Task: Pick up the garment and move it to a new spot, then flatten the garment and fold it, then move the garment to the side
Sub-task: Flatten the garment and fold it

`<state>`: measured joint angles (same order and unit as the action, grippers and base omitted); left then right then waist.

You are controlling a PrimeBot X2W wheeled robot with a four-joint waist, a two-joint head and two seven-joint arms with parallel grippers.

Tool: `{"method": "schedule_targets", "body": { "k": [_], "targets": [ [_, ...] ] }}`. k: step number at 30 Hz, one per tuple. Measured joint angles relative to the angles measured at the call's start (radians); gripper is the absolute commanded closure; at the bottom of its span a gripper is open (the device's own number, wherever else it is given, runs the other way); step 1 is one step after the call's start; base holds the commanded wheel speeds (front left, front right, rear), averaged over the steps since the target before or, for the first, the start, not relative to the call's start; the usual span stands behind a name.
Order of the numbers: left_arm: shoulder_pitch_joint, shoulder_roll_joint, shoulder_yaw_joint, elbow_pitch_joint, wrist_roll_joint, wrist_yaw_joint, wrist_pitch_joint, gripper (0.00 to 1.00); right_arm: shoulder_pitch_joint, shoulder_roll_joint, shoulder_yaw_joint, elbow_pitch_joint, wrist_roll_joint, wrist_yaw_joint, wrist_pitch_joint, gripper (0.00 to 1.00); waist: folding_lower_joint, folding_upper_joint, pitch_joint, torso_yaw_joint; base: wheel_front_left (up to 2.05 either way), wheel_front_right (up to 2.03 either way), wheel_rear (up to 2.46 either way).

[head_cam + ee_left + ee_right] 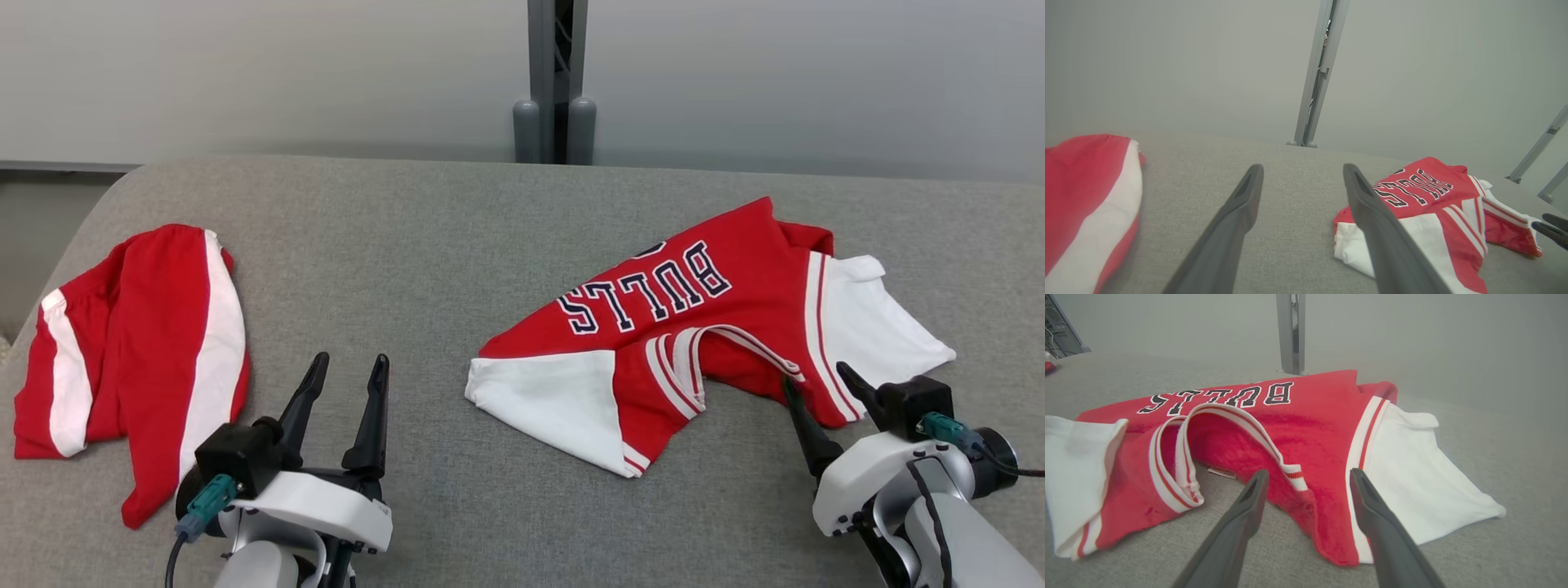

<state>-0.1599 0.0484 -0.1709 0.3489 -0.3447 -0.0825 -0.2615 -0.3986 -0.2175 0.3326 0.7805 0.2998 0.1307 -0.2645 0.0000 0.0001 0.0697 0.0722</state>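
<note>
The garment (694,327) is a red and white jersey with "BULLS" lettering, lying crumpled on the right half of the grey padded surface (457,245). Its collar faces me and a white sleeve sticks out on each side. My right gripper (815,376) stands open at its near right edge. In the right wrist view the red shoulder cloth of the garment (1323,428) lies between the spread fingers of the right gripper (1309,473). My left gripper (351,359) is open over bare surface, left of the garment (1425,192), with nothing between its fingers (1245,204).
A second red and white piece of clothing (139,343) lies bunched at the surface's left edge, close to my left arm. A grey post (555,82) rises behind the far edge. The right gripper's tips (1551,228) show at the left wrist view's right border.
</note>
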Motion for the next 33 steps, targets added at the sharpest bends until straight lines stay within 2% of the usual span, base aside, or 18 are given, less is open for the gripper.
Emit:
{"method": "schedule_targets", "body": {
  "k": [7, 8, 9, 10, 14, 18, 29, 33],
  "targets": [
    [-0.03, 0.0, 0.0, 0.004, 0.003, -0.006, 0.0, 0.0, -0.072, -0.008, 0.025, 0.091, 0.02, 0.0, 0.0, 0.0, 0.0, -0.0001, 0.047, 0.045, 0.0, 0.0, 0.0],
    [-0.032, 0.0, 0.001, 0.004, 0.003, -0.006, 0.0, 0.0, -0.081, -0.008, 0.03, 0.107, 0.025, 0.0, 0.0, 0.47, 0.0, 0.0, 0.051, 0.051, 0.0, 0.0, 0.0],
    [-0.032, 0.0, 0.002, 0.004, 0.003, -0.009, 0.0, 0.0, -0.087, -0.006, 0.034, 0.121, 0.029, 0.0, 0.0, 0.83, 0.0, 0.0, 0.055, 0.056, 0.0, 0.0, 0.0],
    [-0.032, 0.0, 0.003, 0.005, 0.003, -0.01, 0.0, 0.0, -0.093, -0.005, 0.037, 0.133, 0.034, 0.0, 0.0, 1.0, 0.0, 0.0, 0.058, 0.06, 0.0, 0.0, 0.0],
    [-0.032, 0.0, 0.006, 0.006, 0.003, -0.011, 0.0, 0.0, -0.117, -0.006, 0.035, 0.131, 0.044, 0.0, 0.0, 1.0, 0.0, 0.0, 0.062, 0.067, 0.0, 0.0, 0.0],
    [-0.032, 0.0, 0.009, 0.009, 0.003, -0.01, 0.0, 0.0, -0.12, -0.016, 0.012, 0.078, 0.026, 0.0, 0.0, 1.0, 0.0, 0.0, 0.052, 0.062, 0.0, 0.0, 0.0],
    [-0.017, 0.0, 0.002, 0.012, -0.004, -0.002, 0.0, 0.0, -0.104, -0.024, -0.185, -0.17, -0.127, 0.0, 0.0, 1.0, 0.0, 0.0, -0.014, 0.032, 0.0, 0.0, 0.0],
    [-0.007, 0.0, -0.01, 0.015, -0.013, 0.003, 0.0, 0.0, -0.105, -0.04, -0.201, -0.274, -0.197, 0.0, 0.0, 1.0, 0.0, 0.0, -0.045, 0.029, 0.0, 0.0, 0.0]
  ]
}}
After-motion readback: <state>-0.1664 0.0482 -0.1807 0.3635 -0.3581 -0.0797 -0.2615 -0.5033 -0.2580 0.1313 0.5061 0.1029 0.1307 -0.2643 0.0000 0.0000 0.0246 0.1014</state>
